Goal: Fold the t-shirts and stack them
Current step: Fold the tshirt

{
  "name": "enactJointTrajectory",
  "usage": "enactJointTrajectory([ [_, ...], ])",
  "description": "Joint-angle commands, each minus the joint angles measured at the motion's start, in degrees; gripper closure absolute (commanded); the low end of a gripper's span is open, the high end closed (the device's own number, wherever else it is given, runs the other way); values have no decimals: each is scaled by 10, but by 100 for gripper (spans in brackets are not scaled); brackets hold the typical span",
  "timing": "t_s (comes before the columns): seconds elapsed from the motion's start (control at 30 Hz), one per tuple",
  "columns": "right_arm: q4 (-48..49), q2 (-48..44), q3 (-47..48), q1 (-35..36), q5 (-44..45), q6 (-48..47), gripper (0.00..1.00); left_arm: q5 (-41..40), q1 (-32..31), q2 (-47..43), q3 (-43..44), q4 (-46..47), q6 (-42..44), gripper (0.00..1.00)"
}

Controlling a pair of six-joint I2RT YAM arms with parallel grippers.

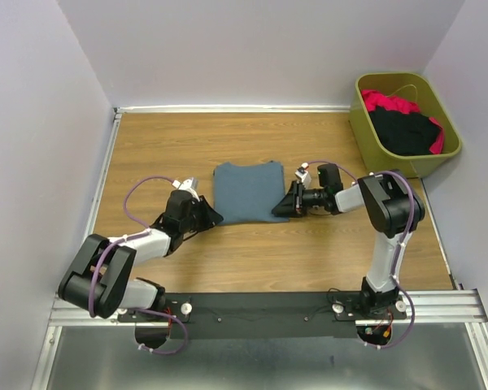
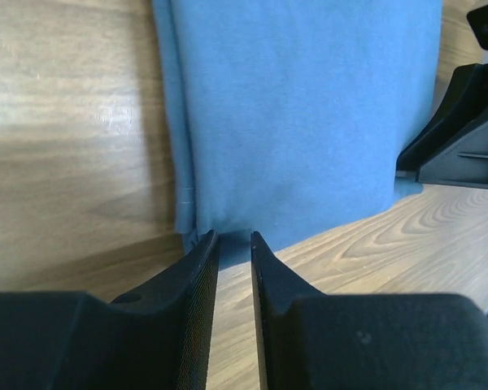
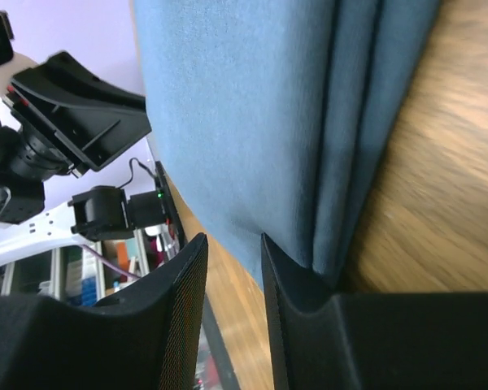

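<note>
No writing, brand, number or sign is legible on the blue shirt (image 1: 246, 192), green bin (image 1: 364, 130) or bench (image 1: 309, 244).

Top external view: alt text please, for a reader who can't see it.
A folded blue shirt lies in the middle of a wooden table, with the left gripper at its near-left corner and the right gripper at its near-right corner. A green bin at the far right holds a black shirt and a red shirt.
</note>
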Motion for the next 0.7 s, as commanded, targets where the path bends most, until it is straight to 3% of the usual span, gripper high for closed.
enactJointTrajectory([
  [0.0,-12,-7,-20,-21,39,-49,60,-35,0,-32,-21,1,-34,70],
  [0.07,-60,-44,-3,-17,45,-69,60,-56,0,-82,-18,-51,-34,70],
  [0.13,-93,-89,18,-8,45,-74,59,-84,1,-141,-6,-109,-29,63],
  [0.27,-83,-138,55,28,39,-23,55,-135,1,-232,29,-194,-6,53],
  [0.33,-32,-143,69,62,36,32,53,-156,1,-265,52,-232,11,46],
  [0.4,9,-129,80,87,39,89,52,-166,1,-276,72,-251,22,43],
  [0.53,44,-59,127,162,56,110,49,-180,2,-295,95,-289,47,38],
  [0.67,107,25,128,182,93,150,48,-182,2,-310,104,-305,61,38],
])
